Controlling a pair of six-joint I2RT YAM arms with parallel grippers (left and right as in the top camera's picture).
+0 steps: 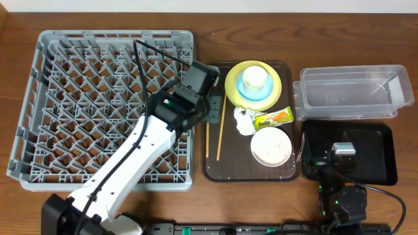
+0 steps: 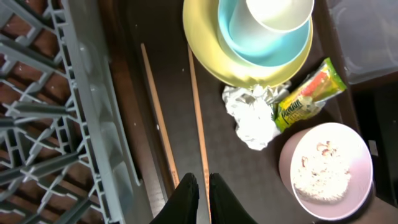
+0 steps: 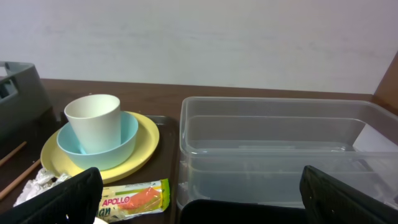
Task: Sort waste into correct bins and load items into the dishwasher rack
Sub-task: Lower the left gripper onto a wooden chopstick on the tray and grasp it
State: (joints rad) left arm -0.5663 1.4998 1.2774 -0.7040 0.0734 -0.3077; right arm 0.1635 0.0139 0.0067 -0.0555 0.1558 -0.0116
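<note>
Left gripper (image 2: 200, 193), its two dark fingers drawn in to a narrow slit, hung empty above one thin wooden chopstick (image 2: 198, 118) lying lengthwise on the dark brown serving tray (image 1: 235, 166). A second wooden chopstick (image 2: 158, 118) lay just beside it, nearer the large grey lattice dishwasher rack (image 1: 46, 98). At the tray's far end a small white cup (image 1: 255, 78) stood in a light blue bowl (image 1: 258, 98) on a round yellow plate (image 1: 230, 85). Touching the plate's edge were a crumpled white tissue (image 2: 252, 118) and a yellow-green-orange snack wrapper (image 2: 311, 93), with a white bowl (image 2: 360, 155) of whitish rice-like crumbs (image 2: 320, 177) beside them. Right gripper (image 3: 200, 186), jaws spread wide and holding nothing, hung over the glossy black rectangular tray (image 1: 382, 156), next to the clear plastic tub (image 1: 307, 98).
</note>
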